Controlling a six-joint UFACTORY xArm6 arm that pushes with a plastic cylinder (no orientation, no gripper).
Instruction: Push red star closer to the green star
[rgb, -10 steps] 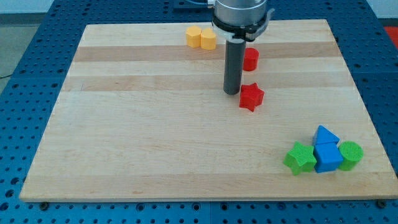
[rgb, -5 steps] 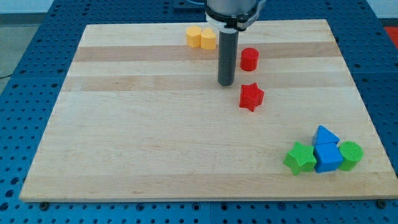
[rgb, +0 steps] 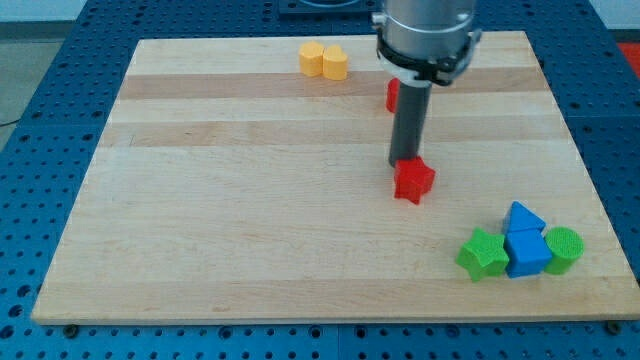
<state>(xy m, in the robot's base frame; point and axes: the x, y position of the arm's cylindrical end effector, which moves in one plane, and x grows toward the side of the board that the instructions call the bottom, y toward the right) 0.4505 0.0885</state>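
The red star (rgb: 414, 181) lies right of the board's centre. My tip (rgb: 405, 163) stands touching its upper-left edge, on the side toward the view's top. The green star (rgb: 482, 254) sits at the lower right, well below and right of the red star, pressed against a blue block (rgb: 526, 252).
A blue triangle (rgb: 523, 217) and a green cylinder (rgb: 563, 248) cluster with the green star at lower right. A red cylinder (rgb: 394, 95) is mostly hidden behind the rod. Two yellow blocks (rgb: 324, 60) sit at the top edge of the wooden board (rgb: 250, 200).
The rod swung from left of the red star to right above it. The red star has shifted down and slightly right, toward the green star.
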